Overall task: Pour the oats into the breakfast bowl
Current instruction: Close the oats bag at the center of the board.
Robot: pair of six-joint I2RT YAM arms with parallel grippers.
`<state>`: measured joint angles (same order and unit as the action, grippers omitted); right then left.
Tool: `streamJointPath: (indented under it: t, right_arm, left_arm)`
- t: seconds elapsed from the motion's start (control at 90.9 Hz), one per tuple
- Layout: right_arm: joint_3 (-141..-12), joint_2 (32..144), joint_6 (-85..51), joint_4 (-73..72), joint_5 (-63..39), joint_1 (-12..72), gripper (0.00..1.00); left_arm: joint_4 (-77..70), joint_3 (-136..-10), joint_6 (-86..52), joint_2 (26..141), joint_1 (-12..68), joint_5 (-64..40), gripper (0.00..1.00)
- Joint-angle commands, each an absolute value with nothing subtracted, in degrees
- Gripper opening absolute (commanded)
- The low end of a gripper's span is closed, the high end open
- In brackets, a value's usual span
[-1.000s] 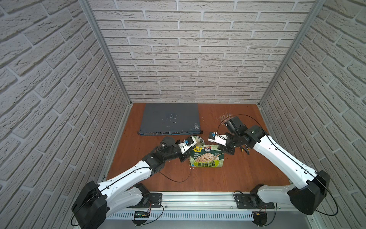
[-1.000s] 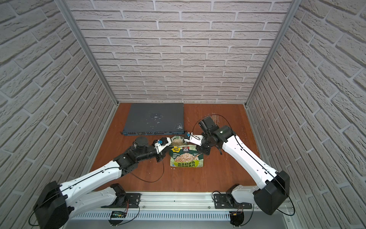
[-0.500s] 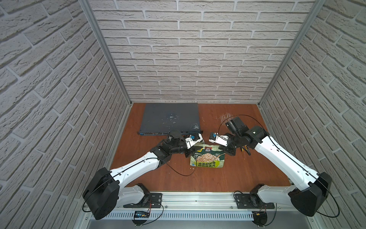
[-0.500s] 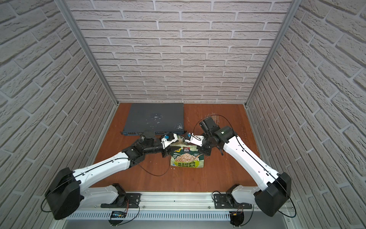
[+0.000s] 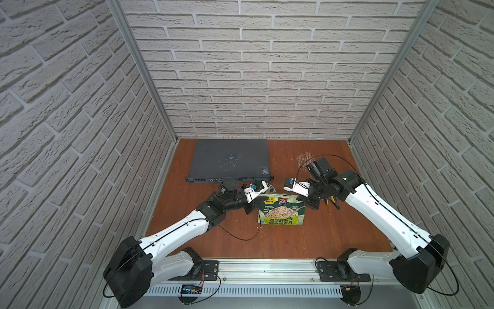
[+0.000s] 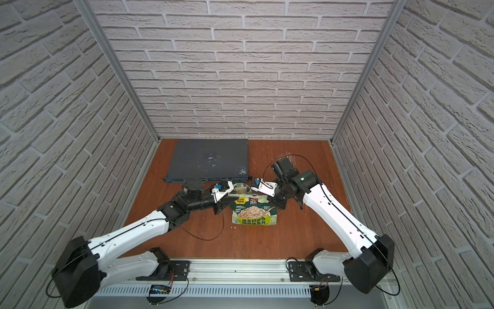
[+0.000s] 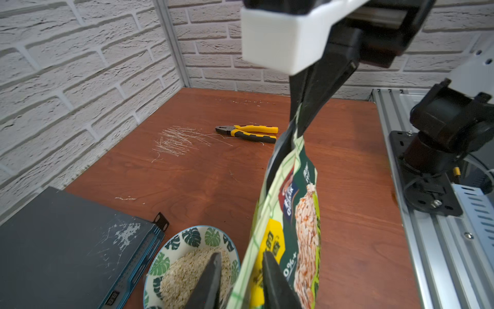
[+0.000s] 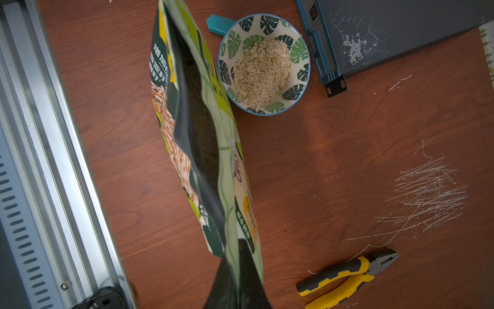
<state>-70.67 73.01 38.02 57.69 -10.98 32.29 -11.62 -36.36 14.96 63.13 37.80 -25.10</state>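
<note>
Pinching with right fingers (image 8: 251, 283) one top corner of the soft green oat-picture pouch (image 7: 302, 214), straddling the other with left fingers (image 7: 209, 281) spread. Holding it upright just beside the small white leaf-printed bowl (image 8: 296, 50) near the middle of the brown wooden counter (image 8: 334, 160). Judging the pouring done, with pale beige oats (image 8: 262, 72) heaping the bowl; only pressing the pouch's open top shut remaining.

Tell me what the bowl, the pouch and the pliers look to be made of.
The bowl looks like glazed ceramic: glossy wall, printed leaves, blue rim. The pouch seems thin printed plastic film, creased and sagging. The pliers have a dark metal head and yellow-black grips, probably rubber or plastic.
</note>
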Motion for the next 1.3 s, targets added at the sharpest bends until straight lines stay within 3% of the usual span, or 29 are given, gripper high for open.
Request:
streamJointPath:
  t: [0.0,0.099,0.297,0.462,0.572,0.605,0.649,0.693,0.792,0.88,0.968,1.045,1.133,1.254,1.287]
  right_arm:
    - [-71.6,71.4,37.8,56.9,-12.7,32.0,0.04]
    - [-72.3,71.8,37.5,56.1,-14.9,33.1,0.12]
    - [-73.3,74.2,37.0,53.1,-17.7,36.9,0.29]
    - [-74.9,77.3,37.5,51.7,-17.1,38.8,0.36]
    - [-75.8,79.0,37.7,51.3,-16.7,39.3,0.34]
    - [-76.1,79.5,38.0,51.6,-16.6,39.5,0.26]
    - [-76.6,79.9,38.3,52.2,-16.4,39.6,0.08]
    - [-76.8,79.9,38.7,52.8,-15.9,39.6,0.04]
    - [-76.4,79.0,39.0,52.5,-14.7,39.6,0.04]
    - [-76.3,78.8,38.6,51.2,-15.9,40.0,0.22]
    - [-76.4,79.6,38.5,49.5,-16.7,41.2,0.30]
    - [-77.0,81.1,38.5,48.8,-17.6,41.7,0.27]
    - [-78.4,82.9,38.8,49.7,-17.8,42.1,0.04]
    - [-78.6,83.2,38.7,48.8,-18.1,42.1,0.04]
    - [-78.5,83.2,38.2,48.0,-18.7,42.1,0.13]
  left_arm:
    - [-13.1,-34.7,14.4,61.4,36.9,-23.7,0.19]
    - [-13.1,-34.7,14.5,61.2,36.9,-24.3,0.00]
    - [-14.4,-35.1,14.5,62.1,36.9,-26.4,0.00]
    - [-16.0,-34.4,13.9,61.6,36.9,-27.1,0.00]
    - [-16.6,-33.7,13.8,60.6,36.8,-27.0,0.00]
    - [-16.8,-33.4,13.8,60.2,36.8,-26.8,0.00]
    - [-17.0,-33.0,13.6,59.7,36.7,-26.7,0.00]
    - [-17.2,-32.5,13.5,59.1,36.7,-26.5,0.00]
    - [-17.7,-31.5,13.2,58.2,36.3,-26.4,0.00]
    - [-17.8,-31.4,12.9,58.1,36.1,-26.7,0.00]
    - [-17.9,-31.5,12.7,58.1,36.1,-27.2,0.00]
    - [-18.1,-31.5,12.7,58.1,36.0,-27.2,0.00]
    - [-18.1,-31.5,12.7,58.0,36.1,-27.3,0.00]
    - [-18.3,-31.2,12.6,57.8,36.1,-27.3,0.00]
    - [-18.3,-31.2,12.6,57.8,36.1,-27.4,0.00]
